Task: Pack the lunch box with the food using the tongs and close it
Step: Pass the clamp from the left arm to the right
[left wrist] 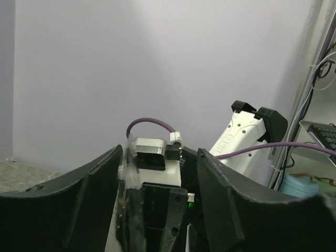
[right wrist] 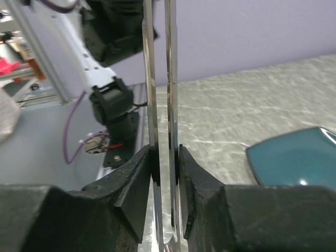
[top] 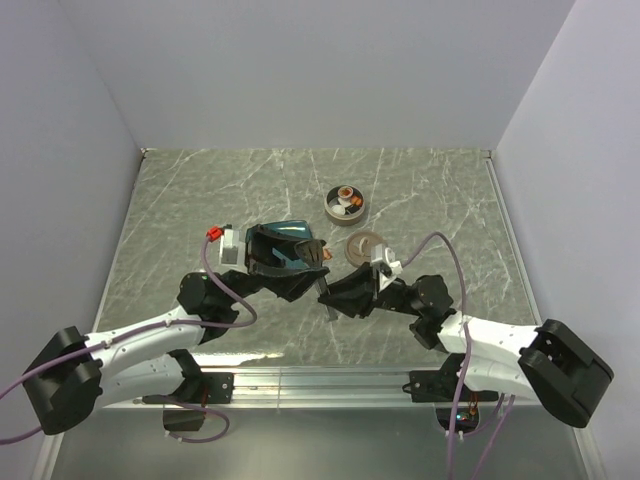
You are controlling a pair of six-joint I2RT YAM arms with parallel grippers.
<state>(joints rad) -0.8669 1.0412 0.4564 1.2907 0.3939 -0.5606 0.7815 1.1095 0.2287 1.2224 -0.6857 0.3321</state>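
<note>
Right, your right gripper [right wrist: 165, 152] has its jaws pinched in on the tongs [right wrist: 160, 94] — both slim metal arms run straight up between the black fingers [right wrist: 131, 184], pressed close together with only a sliver of gap. From that wrist view the tongs stand nearly upright, their lower ends dropping out of sight below the frame. Off to the side you can see a corner of the teal plate [right wrist: 296, 157] lying flat on the marbled table [right wrist: 236, 110].

Now your left gripper [left wrist: 160, 157] — its jaws stand well apart and nothing sits clamped between them. Through the gap you are looking straight at the white and black wrist of the other arm, so the two grippers are facing each other at close range.

From above, both arms meet near the middle of the table, the left one hanging over the teal plate and hiding much of it. The lunch box [top: 345, 205] sits further back, well apart from both grippers, uncovered, with the food [top: 346, 198] inside it: white and orange-red bits, too small to count. Its lid [top: 364, 246] lies flat on the table just beside the tin, on the near side, close to your right wrist.
</note>
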